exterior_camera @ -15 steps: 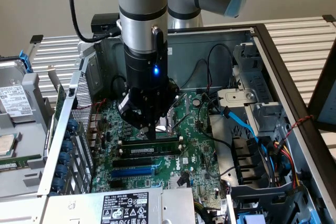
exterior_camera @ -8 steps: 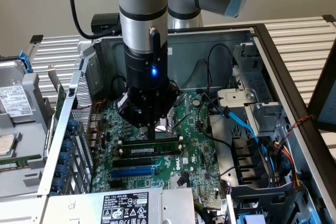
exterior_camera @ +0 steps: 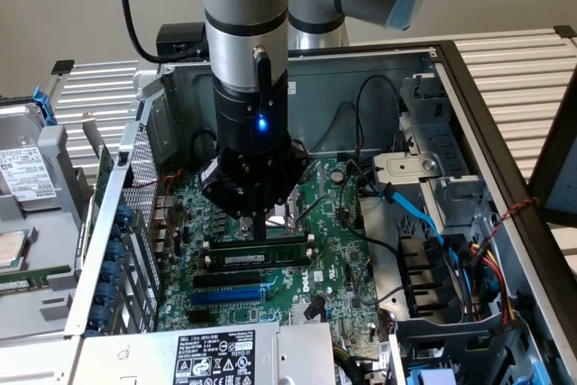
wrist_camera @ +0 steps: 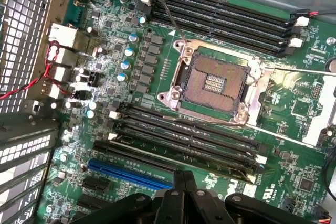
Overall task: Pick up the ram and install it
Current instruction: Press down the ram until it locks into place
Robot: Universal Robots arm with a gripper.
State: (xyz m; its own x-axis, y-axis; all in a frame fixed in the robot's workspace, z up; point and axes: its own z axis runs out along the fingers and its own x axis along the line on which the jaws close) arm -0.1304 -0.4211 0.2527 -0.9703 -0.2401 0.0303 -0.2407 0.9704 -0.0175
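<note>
An open computer case (exterior_camera: pixel 469 132) lies on its side on the desk (exterior_camera: pixel 523 69), its green motherboard (exterior_camera: pixel 334 250) facing up. The arm (exterior_camera: pixel 243 6) reaches down into it, and its gripper (exterior_camera: pixel 259 232) hangs with the jaws pressed together, tips just above the bank of black memory slots (wrist_camera: pixel 184 135) beside the CPU socket (wrist_camera: pixel 215 85). The ram (exterior_camera: pixel 257 259) lies lengthwise in one of those slots, green edge and white label showing, just under the jaws. A blue expansion slot (wrist_camera: pixel 128 174) runs alongside.
</note>
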